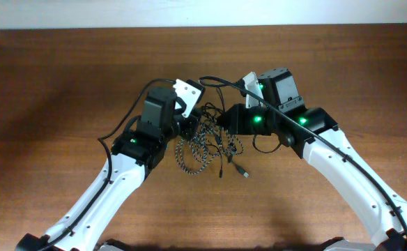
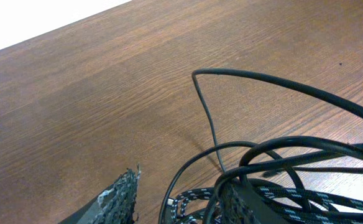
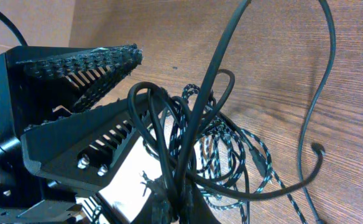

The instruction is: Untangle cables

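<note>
The two cables hang in one tangled bunch at mid-table. The braided speckled cable [image 1: 185, 157] hangs in loops above the wood; it also shows in the left wrist view [image 2: 197, 200] and the right wrist view [image 3: 257, 157]. The plain black cable [image 1: 229, 155] runs through it, one plug end [image 1: 244, 172] free. My left gripper [image 1: 192, 127] is open; black strands [image 2: 209, 118] hang over one finger, and braided loops lie between the fingers [image 2: 184, 200]. My right gripper [image 1: 221, 121] is shut on black strands [image 3: 206, 99] at its fingertips [image 3: 188, 208] and lifts them. The grippers nearly touch.
The thicker black arm cables [image 1: 267, 148] arc over the wrists [image 1: 221, 82] and beside the right arm. The left gripper's open padded fingers [image 3: 135, 78] fill the left of the right wrist view. The wooden table [image 1: 343, 77] spreads all round; a pale wall is behind.
</note>
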Robot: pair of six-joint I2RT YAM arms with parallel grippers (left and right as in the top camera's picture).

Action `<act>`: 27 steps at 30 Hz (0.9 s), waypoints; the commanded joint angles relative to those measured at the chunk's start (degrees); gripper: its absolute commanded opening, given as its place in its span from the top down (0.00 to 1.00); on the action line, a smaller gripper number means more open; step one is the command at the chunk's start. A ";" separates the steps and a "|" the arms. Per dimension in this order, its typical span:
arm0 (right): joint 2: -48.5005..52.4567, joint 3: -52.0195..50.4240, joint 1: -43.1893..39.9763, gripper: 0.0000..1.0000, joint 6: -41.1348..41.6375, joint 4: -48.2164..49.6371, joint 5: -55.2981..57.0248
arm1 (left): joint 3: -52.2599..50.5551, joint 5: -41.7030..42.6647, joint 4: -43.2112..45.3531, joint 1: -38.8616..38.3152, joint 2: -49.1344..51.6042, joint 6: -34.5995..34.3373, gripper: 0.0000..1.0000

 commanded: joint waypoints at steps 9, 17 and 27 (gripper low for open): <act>-0.72 0.72 0.11 0.96 0.44 -0.68 -8.63 | 0.09 -8.02 1.81 1.64 1.97 -7.32 0.39; -0.72 0.72 0.11 0.96 0.44 -0.68 -9.57 | 0.09 -0.74 9.57 1.66 5.31 -7.28 0.01; -0.72 0.72 0.09 0.96 0.22 -0.74 -6.40 | 0.11 -12.00 7.15 5.01 4.87 -7.28 1.00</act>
